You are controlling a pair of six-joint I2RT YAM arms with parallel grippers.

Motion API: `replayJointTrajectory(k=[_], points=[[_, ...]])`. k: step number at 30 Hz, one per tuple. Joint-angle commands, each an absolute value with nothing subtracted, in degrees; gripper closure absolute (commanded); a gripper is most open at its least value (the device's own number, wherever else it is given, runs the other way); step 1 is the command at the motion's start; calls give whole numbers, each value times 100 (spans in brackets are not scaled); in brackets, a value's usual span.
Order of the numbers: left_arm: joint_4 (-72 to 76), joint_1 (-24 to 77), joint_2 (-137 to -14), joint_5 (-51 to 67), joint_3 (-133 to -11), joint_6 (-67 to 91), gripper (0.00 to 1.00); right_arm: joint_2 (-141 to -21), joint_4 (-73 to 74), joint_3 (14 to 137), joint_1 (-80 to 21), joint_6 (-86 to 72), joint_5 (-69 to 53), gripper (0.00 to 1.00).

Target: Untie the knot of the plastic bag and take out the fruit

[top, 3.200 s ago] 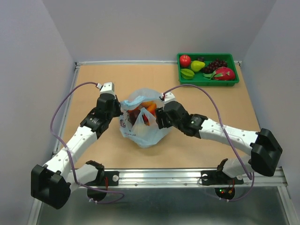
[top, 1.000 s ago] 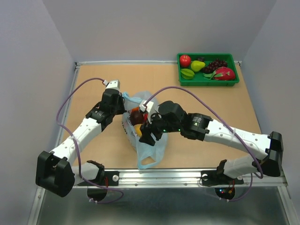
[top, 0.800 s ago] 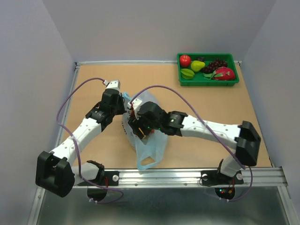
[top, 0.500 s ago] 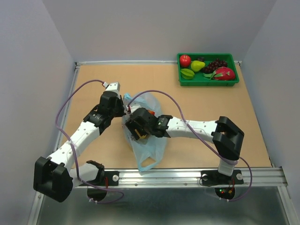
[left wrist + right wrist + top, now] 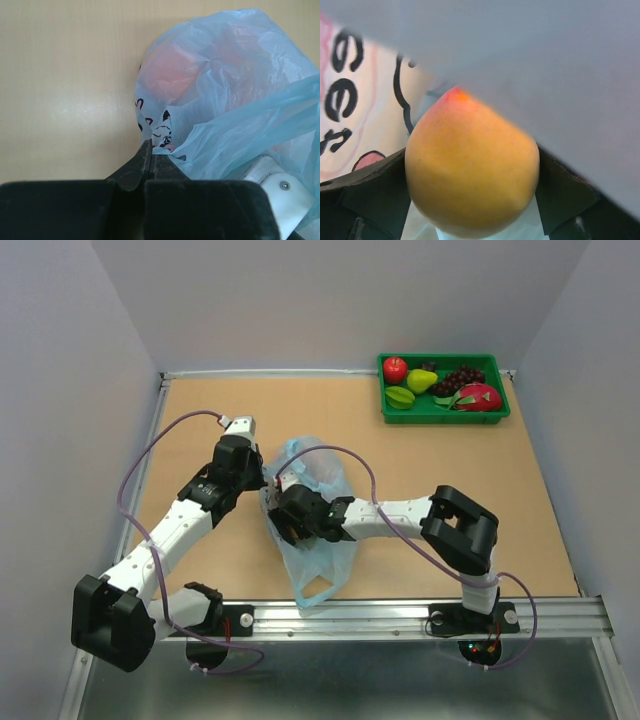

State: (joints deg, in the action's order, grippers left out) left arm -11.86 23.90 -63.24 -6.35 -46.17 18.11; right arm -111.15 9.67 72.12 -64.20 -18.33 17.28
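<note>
Right end effector (image 5: 291, 519) deep inside the plastic bag (image 5: 324, 548), fingers closing on an orange-yellow fruit (image 5: 472, 175), left end effector (image 5: 149, 146) at the bag's 10 o'clock, tips pinched together on its plastic, bag at the middle of the surface (image 5: 450, 490), green tray (image 5: 444, 417) at 1 o'clock.

The plastic bag (image 5: 320, 550) hems the right gripper (image 5: 293, 525); table (image 5: 450, 480) beyond lies open

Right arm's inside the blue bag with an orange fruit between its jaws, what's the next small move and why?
Probably close the right gripper inside the plastic bag. The orange fruit sits between its open jaws, and the left gripper pinches the bag's plastic, anchoring it.
</note>
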Motion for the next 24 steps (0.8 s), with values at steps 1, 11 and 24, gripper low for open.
replayJointTrajectory(k=[1, 11, 24], points=[[-1186, 2373, -6170, -949, -4614, 1819, 100, -10846, 651, 6962, -6451, -1960, 2074, 22], [-1301, 2066, -5714, -2133, -4641, 2118, 100, -10388, 185, 7320, -6241, -881, 1881, 85], [-958, 1731, -5458, -1653, -4526, 2048, 100, -9592, -334, 7674, -6012, -387, 422, 84]])
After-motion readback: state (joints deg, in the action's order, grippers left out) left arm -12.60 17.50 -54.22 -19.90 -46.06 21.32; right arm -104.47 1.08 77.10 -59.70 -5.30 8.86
